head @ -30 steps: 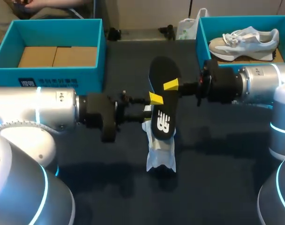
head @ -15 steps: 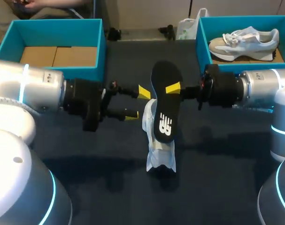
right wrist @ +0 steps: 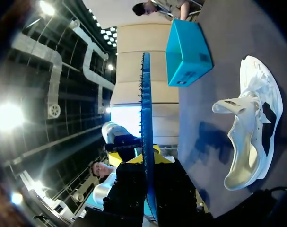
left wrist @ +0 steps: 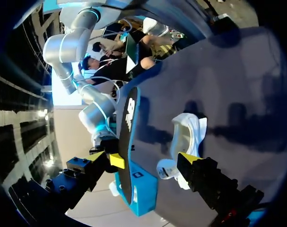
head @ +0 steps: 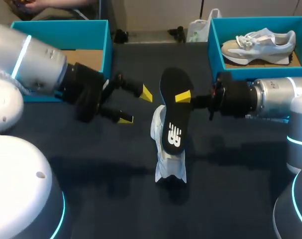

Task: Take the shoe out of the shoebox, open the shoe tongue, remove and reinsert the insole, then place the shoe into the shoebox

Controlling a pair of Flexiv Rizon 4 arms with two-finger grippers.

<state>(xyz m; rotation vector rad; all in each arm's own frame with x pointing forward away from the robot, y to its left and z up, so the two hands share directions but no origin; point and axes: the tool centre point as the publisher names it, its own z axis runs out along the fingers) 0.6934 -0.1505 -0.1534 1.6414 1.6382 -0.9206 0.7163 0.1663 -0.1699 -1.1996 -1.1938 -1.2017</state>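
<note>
While the dark table (head: 230, 199) is entered from both sides by the arms, the left arm (head: 36, 69) is seen in front of the left shoebox (head: 61, 26). The right arm (head: 275, 97) lies before the right shoebox (head: 214, 45), in which a second pale shoe (head: 260, 45) is laid. The white shoe (head: 170, 169) is set near the middle of the table, between the two boxes and outside both; its mouth is seen gaping in the right wrist view. The black insole (head: 173, 114) is held out of the shoe and above it, its lower end overlapping the shoe in the head view; whether they touch cannot be told. The right gripper (head: 183, 97) is clenched on the insole, which is shown edge-on between its fingers in the right wrist view. The left gripper (head: 136, 106) is spread wide with nothing grasped, near the insole but apart from it.
</note>
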